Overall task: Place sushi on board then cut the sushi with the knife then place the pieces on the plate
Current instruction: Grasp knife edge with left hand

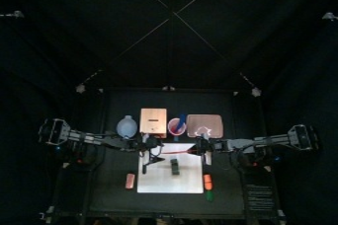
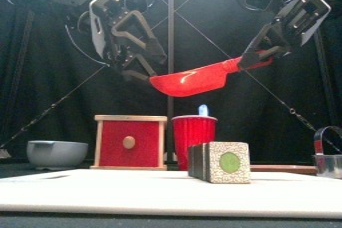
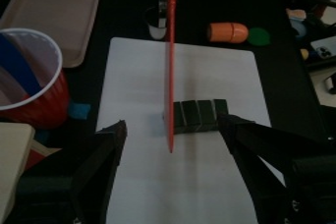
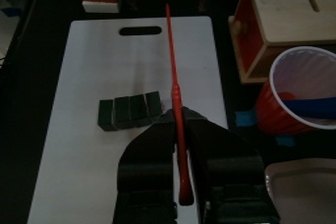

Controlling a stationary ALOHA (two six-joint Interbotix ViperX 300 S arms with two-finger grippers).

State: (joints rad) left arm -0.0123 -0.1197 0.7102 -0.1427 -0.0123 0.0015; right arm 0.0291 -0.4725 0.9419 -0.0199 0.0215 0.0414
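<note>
White cutting board (image 4: 92, 76), the reference for all positions, lies flat at the table's front. Behind its back edge stand the pale wooden box (image 2: 130, 142) toward the left, the pink tray (image 3: 53, 7) toward the right, and the red cup (image 2: 194, 137) between them, holding a blue knife (image 3: 19, 59). Left gripper (image 3: 174, 138) hovers over the board with jaws spread wide, straddling the tip of the red knife's blade. Right gripper (image 4: 184, 140), also above the board, is pinched on the handle of the red knife (image 2: 201, 75), which is raised clear of the roll. Sushi roll (image 2: 222, 162) rests on the board near its middle, apparently uncut. Placing appears done and cutting is in hand. The next move likely calls for closing the left jaws on the blade in the air.
</note>
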